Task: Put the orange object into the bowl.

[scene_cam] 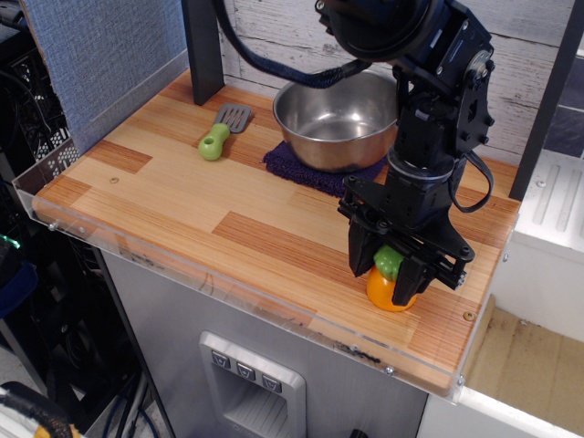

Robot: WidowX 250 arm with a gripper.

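Orange object sits lower right of frame, gripper clamped on its green cap. Bowl upper centre, on purple cloth.

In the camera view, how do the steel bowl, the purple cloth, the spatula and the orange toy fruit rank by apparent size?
1. steel bowl
2. purple cloth, partly hidden under the bowl, so unsure
3. spatula
4. orange toy fruit, partly covered by the fingers
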